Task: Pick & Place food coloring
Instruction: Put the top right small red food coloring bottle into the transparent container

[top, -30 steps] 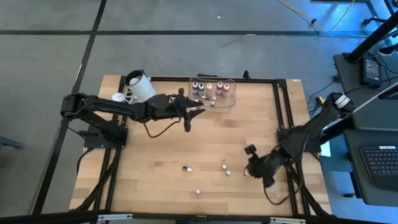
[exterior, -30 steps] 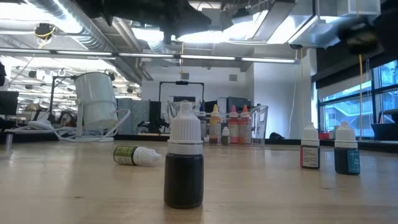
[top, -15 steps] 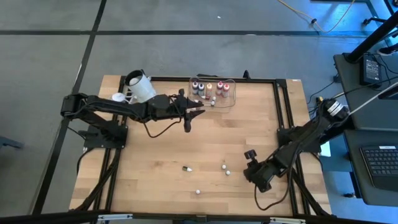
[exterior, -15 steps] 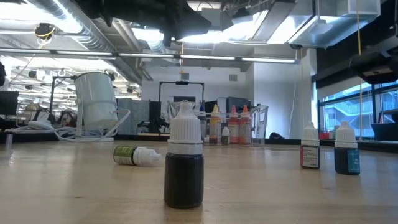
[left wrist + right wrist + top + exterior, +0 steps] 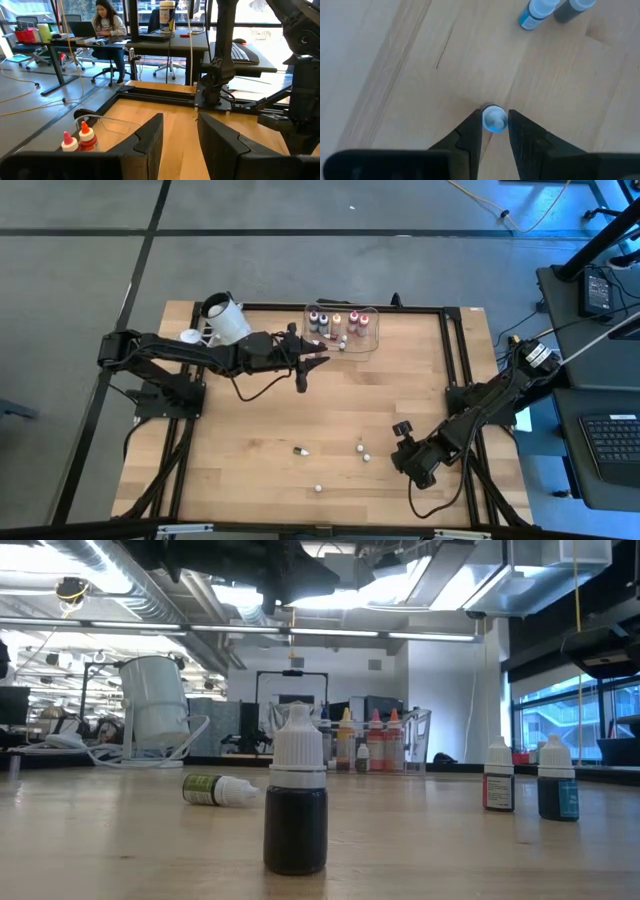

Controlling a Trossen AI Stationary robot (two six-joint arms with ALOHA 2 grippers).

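Right gripper (image 5: 494, 131) lowered, fingers (image 5: 470, 131) straddling bottle (image 5: 494, 120)

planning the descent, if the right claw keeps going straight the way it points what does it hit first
The right claw points down at a blue bottle's pale cap, sitting between its open fingers; it would likely meet that bottle first, then the table.

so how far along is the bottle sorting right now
Done: several bottles stand in the clear tub. In hand: the right gripper straddles a blue bottle, fingers open, not yet closed. Left: four loose bottles on the table, one lying on its side. The left gripper waits by the tub.
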